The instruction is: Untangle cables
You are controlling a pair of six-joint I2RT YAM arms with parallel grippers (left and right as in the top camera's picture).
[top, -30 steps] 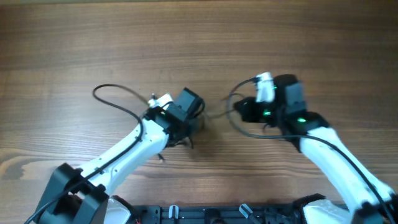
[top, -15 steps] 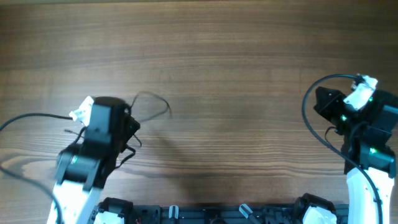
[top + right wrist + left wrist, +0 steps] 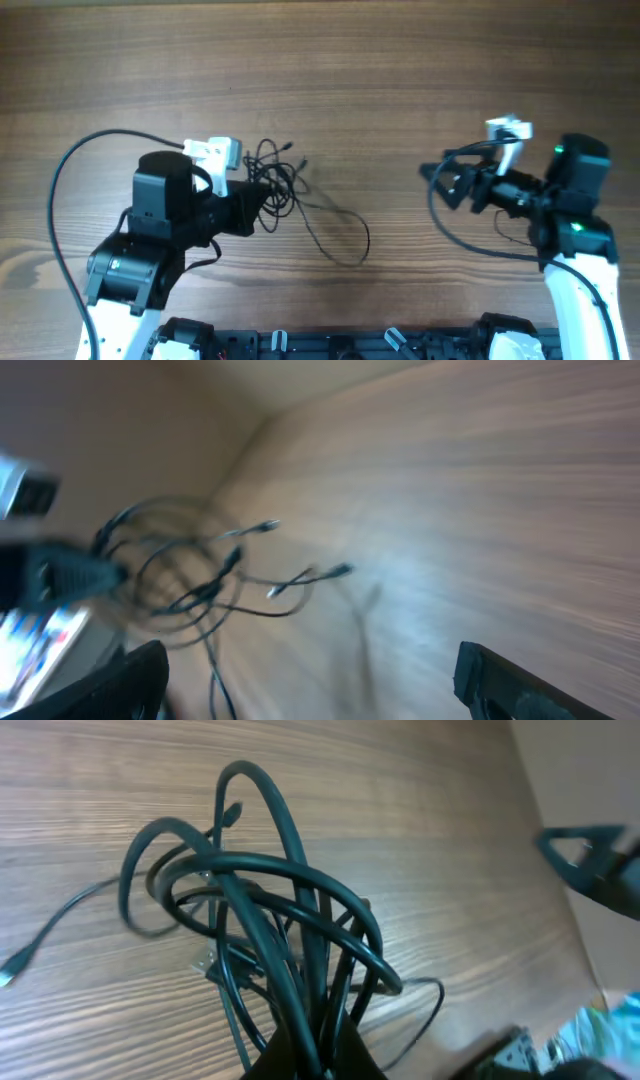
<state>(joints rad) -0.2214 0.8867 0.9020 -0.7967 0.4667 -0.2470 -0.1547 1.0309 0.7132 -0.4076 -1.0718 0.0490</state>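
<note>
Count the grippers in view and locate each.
2. The left gripper, left of centre, is shut on the cables; the right gripper, at the right, is open and empty.

Your right wrist view is smeared with motion blur: the cables are soft streaks, and the right claw shows only two dark tips cut off by the bottom edge. In your left wrist view the left claw is cropped the same way, hiding its contact with the cables. From overhead, their plug ends are too small to make out.
</note>
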